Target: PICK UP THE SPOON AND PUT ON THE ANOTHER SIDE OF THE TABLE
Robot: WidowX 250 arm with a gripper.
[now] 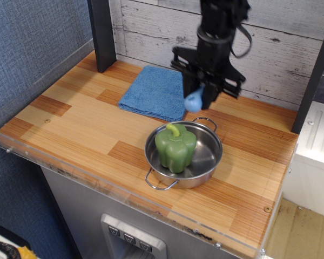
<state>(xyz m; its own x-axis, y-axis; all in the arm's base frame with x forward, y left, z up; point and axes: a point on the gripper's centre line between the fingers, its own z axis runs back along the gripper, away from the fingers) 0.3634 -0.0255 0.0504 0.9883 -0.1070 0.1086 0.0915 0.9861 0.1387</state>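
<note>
My black gripper (201,98) hangs above the wooden table (75,124), just past the blue cloth's right edge and behind the pot. It is shut on the spoon (194,101); only the spoon's light-blue bulbous handle shows below the fingers, and its grey bowl is hidden inside the gripper. The spoon is held in the air, clear of the table top.
A blue cloth (156,91) lies at the back middle. A steel two-handled pot (205,162) with a green pepper (175,147) in it stands in front of the gripper. A dark post (102,32) stands at the back left. A clear acrylic edge (70,170) runs along the front.
</note>
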